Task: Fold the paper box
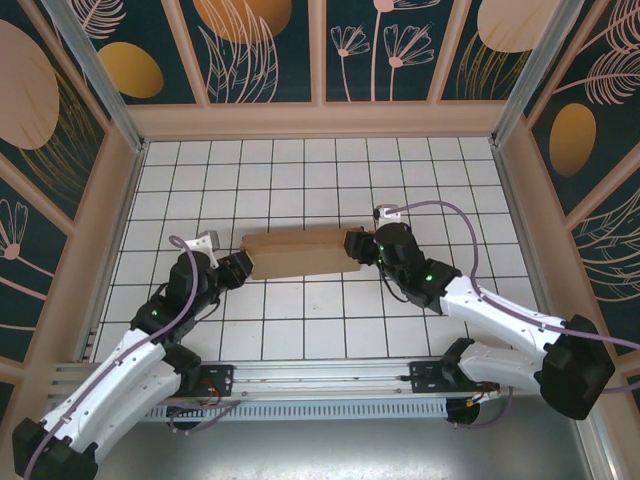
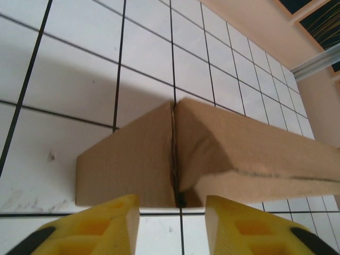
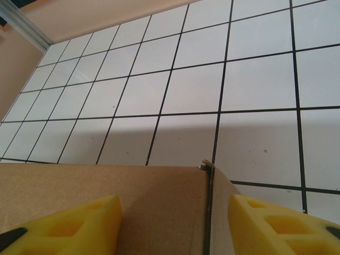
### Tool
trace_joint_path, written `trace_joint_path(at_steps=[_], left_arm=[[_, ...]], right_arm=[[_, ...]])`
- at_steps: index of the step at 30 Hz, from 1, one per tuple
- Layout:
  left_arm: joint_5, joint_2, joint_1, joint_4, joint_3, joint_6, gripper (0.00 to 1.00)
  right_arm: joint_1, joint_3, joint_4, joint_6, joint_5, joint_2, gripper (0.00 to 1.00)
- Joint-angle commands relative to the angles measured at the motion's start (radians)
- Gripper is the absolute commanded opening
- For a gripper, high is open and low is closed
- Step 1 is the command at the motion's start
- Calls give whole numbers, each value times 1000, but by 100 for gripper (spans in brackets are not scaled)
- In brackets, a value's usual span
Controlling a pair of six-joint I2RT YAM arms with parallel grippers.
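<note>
Tiled table point(image 1: 300, 170): box point(image 1: 300, 254) looks nearly closed. Left gripper point(image 2: 171, 201) and right gripper point(image 3: 175, 201) both apart at its ends. Next, probably: squeeze the ends square.

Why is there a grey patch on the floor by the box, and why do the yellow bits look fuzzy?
Right wrist view: that grey band on the tiles is the shadow of the paper box. Left wrist view: the yellow fingers sit very near the camera, so their edges look a bit soft, while the box looks sharper.
</note>
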Motion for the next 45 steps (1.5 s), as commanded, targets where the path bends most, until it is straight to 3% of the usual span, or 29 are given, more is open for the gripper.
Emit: trace_joint_path(at_steps=[1, 7, 11, 16, 22, 33, 45], left_arm=[[62, -29, -4, -123, 30, -17, 40], [67, -52, -4, -197, 101, 0, 40], [-57, -44, -5, -333, 221, 36, 40], [-137, -55, -4, -368, 315, 57, 43], [-194, 58, -4, -327, 413, 91, 61], [-176, 187, 7, -125, 368, 60, 74], [5, 177, 95, 39, 218, -63, 73]], right_arm=[[17, -41, -51, 11, 39, 19, 55], [21, -39, -63, 17, 55, 40, 55], [21, -40, -68, 27, 63, 47, 55], [21, -41, -69, 30, 55, 48, 55], [21, -41, -72, 30, 50, 42, 55], [23, -57, -90, 34, 50, 21, 56], [23, -68, -78, 40, 47, 29, 56]])
